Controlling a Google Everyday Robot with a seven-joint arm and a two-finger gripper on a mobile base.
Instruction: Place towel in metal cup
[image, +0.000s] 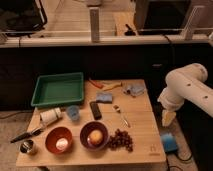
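The metal cup (27, 146) is a small shiny cylinder at the table's front left corner, left of a red bowl. A light-blue crumpled towel (104, 97) lies near the table's middle back. A second blue-grey cloth (134, 90) lies at the back right. My white arm (186, 86) hangs off the table's right side. Its gripper (168, 118) points down beside the right edge, above the floor. It is far from the towel and the cup and holds nothing that I can see.
A green tray (57, 90) sits at the back left. A white container (50, 115), a light-blue cup (73, 112), a black block (95, 110) and a spoon (121, 116) lie mid-table. A red bowl, a dark purple bowl and grapes (120, 140) line the front.
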